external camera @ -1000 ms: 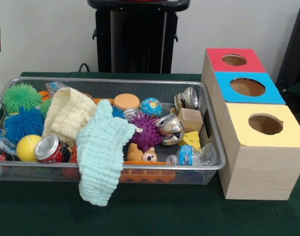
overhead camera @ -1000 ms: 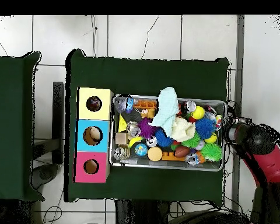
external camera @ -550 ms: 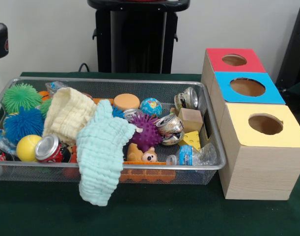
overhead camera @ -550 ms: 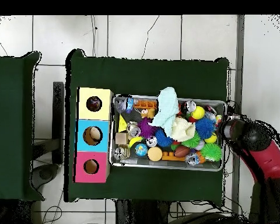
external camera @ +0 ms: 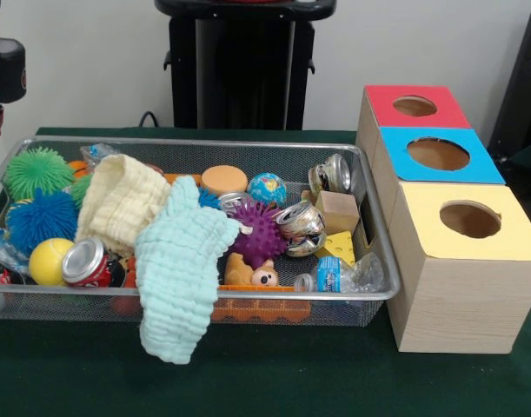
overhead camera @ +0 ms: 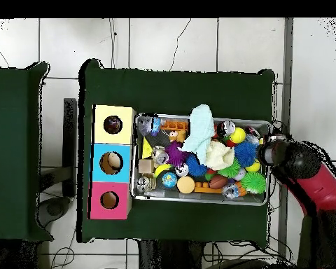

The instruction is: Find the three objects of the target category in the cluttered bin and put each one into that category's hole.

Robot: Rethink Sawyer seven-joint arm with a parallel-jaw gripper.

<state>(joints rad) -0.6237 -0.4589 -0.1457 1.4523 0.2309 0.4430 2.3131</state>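
Wire-mesh metal bin (external camera: 369, 228) on green cloth, packed with mixed clutter. Pale green knitted cloth (external camera: 180, 269) drapes over its near rim; cream knitted cloth (external camera: 119, 201) lies beside it. Crushed cans visible: red can (external camera: 88, 262) near a yellow ball (external camera: 49, 260), silver cans (external camera: 302, 228) towards the boxes. Just beside the bin stand three wooden boxes with round top holes: red (external camera: 414, 105), blue (external camera: 437, 154), yellow (external camera: 469, 219).

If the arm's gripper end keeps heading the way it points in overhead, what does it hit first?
Probably the bin's end rim, then the yellow ball and blue spiky ball just inside. Its height is unclear, so it might pass above.
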